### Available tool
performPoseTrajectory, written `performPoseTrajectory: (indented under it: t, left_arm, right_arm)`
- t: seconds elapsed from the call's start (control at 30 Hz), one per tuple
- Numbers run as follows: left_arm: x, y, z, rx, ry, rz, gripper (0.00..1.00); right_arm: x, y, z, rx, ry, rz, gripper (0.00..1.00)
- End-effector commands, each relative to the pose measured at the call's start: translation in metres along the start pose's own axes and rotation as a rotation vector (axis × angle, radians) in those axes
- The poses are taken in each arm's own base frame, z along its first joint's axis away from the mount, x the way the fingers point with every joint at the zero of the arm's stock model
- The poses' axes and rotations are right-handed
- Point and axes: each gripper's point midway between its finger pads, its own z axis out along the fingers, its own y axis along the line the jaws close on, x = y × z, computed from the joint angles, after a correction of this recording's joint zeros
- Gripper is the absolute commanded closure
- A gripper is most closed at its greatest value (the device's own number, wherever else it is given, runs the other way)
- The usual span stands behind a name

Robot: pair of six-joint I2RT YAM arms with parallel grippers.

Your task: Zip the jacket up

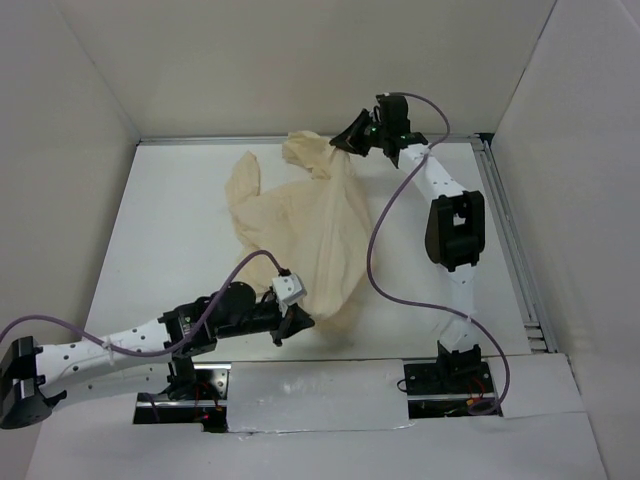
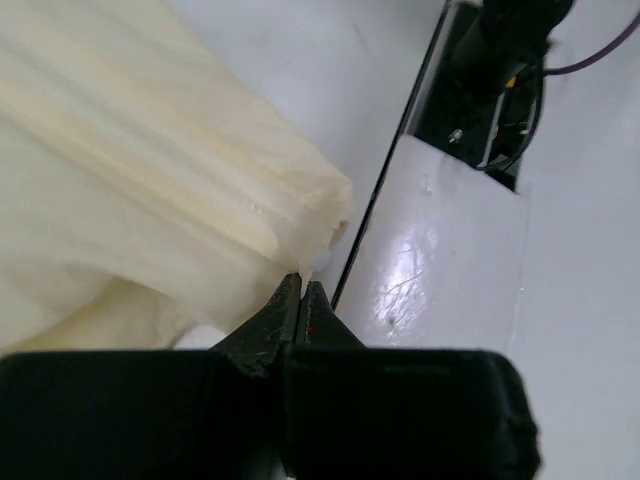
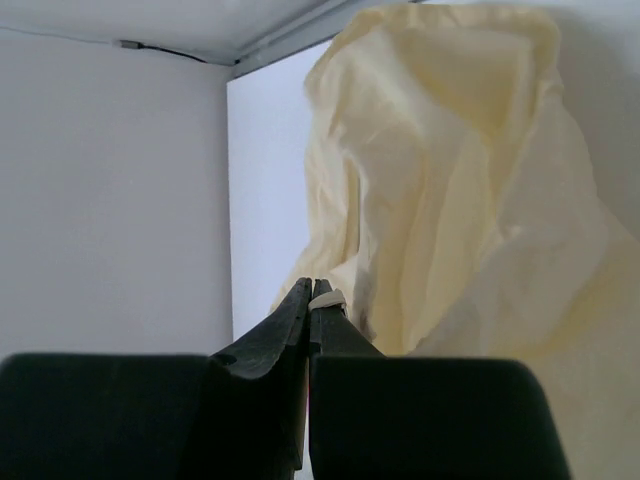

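Count: 1 jacket (image 1: 320, 230), 2 arms, 2 grippers, 1 table (image 1: 170, 250).

Top view: the jacket lies crumpled on the table, centre to upper centre of the frame. One sleeve trails to upper left, and a stretched band of fabric runs from top centre down to lower centre.

Left gripper (image 1: 297, 322) sits at lower centre, right at the jacket's bottom edge. Right gripper (image 1: 352, 135) sits at top centre, at the jacket's top edge. So the jacket spans between the two.

Left wrist view: left gripper (image 2: 302, 290) has its jaws closed tight. The tips pinch the corner of the jacket (image 2: 150, 180), which fills the upper left of the frame, folded into ridges.

Right wrist view: right gripper (image 3: 312, 290) also has its jaws closed, with a small pale tab of the jacket nipped at the tips. The rest of the jacket (image 3: 450, 200) bulks up just beyond, centre to right of the frame. I cannot tell what the tab is.
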Motion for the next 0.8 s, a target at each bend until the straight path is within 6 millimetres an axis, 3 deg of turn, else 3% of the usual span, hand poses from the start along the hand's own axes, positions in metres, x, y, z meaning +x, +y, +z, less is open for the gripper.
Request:
performPoseTrajectory:
  t: [0.0, 0.03, 0.07, 0.13, 0.2, 0.33, 0.4, 0.43, 0.47, 0.5, 0.53, 0.57, 0.6, 0.63, 0.67, 0.7, 0.73, 0.77]
  left_arm:
    - [0.032, -0.042, -0.010, 0.203, 0.125, -0.142, 1.00]
    - [0.041, -0.044, -0.012, 0.223, 0.145, -0.151, 1.00]
    - [0.045, -0.048, -0.014, 0.242, 0.158, -0.168, 1.00]
    - [0.053, -0.057, -0.021, 0.304, 0.172, -0.177, 1.00]
    - [0.059, -0.060, -0.023, 0.324, 0.179, -0.194, 1.00]
    - [0.069, -0.053, -0.018, 0.276, 0.206, -0.220, 1.00]
    - [0.069, -0.048, -0.013, 0.236, 0.215, -0.246, 1.00]
    - [0.066, -0.041, -0.009, 0.191, 0.204, -0.254, 0.96]
    - [0.060, -0.039, -0.008, 0.169, 0.193, -0.274, 0.88]
    - [0.061, -0.035, -0.005, 0.137, 0.203, -0.286, 0.63]
    - [0.058, -0.027, -0.003, 0.085, 0.190, -0.297, 0.44]
    - [0.048, -0.024, 0.000, 0.060, 0.166, -0.303, 0.20]
    - [0.055, -0.017, -0.001, 0.015, 0.205, -0.314, 0.01]
    - [0.050, -0.005, 0.000, -0.061, 0.187, -0.335, 0.01]
    - [0.046, 0.001, 0.000, -0.098, 0.181, -0.344, 0.01]
    - [0.036, 0.006, 0.002, -0.128, 0.165, -0.356, 0.01]
    - [0.035, 0.019, 0.000, -0.180, 0.173, -0.399, 0.01]
    - [0.019, 0.035, 0.002, -0.244, 0.141, -0.432, 0.01]
  right_arm:
    - [-0.067, 0.012, 0.003, -0.020, -0.196, -0.069, 1.00]
    - [-0.072, -0.005, 0.014, 0.021, -0.220, -0.063, 1.00]
    - [-0.090, 0.011, 0.010, 0.007, -0.273, -0.095, 1.00]
    - [-0.099, -0.003, 0.020, 0.045, -0.303, -0.100, 1.00]
    - [-0.111, 0.006, 0.021, 0.014, -0.335, -0.131, 1.00]
    - [-0.096, 0.017, 0.025, -0.070, -0.267, -0.195, 1.00]
    - [-0.070, 0.023, 0.026, -0.120, -0.159, -0.244, 1.00]
    - [-0.060, 0.024, 0.024, -0.128, -0.124, -0.251, 0.94]
    - [-0.040, 0.015, 0.025, -0.131, -0.057, -0.278, 0.74]
    - [-0.031, 0.025, 0.014, -0.135, -0.033, -0.299, 0.64]
    - [-0.014, 0.010, 0.013, -0.108, 0.016, -0.333, 0.54]
    - [0.001, 0.006, 0.006, -0.106, 0.070, -0.344, 0.38]
    - [0.006, 0.020, -0.010, -0.105, 0.077, -0.376, 0.32]
    - [0.022, 0.001, -0.014, -0.067, 0.119, -0.419, 0.29]
    - [0.030, -0.002, -0.023, -0.049, 0.139, -0.433, 0.26]
    - [0.027, 0.007, -0.042, -0.026, 0.111, -0.458, 0.25]
    - [0.045, -0.021, -0.049, 0.031, 0.141, -0.436, 0.24]
    - [0.042, -0.021, -0.057, 0.040, 0.105, -0.445, 0.23]
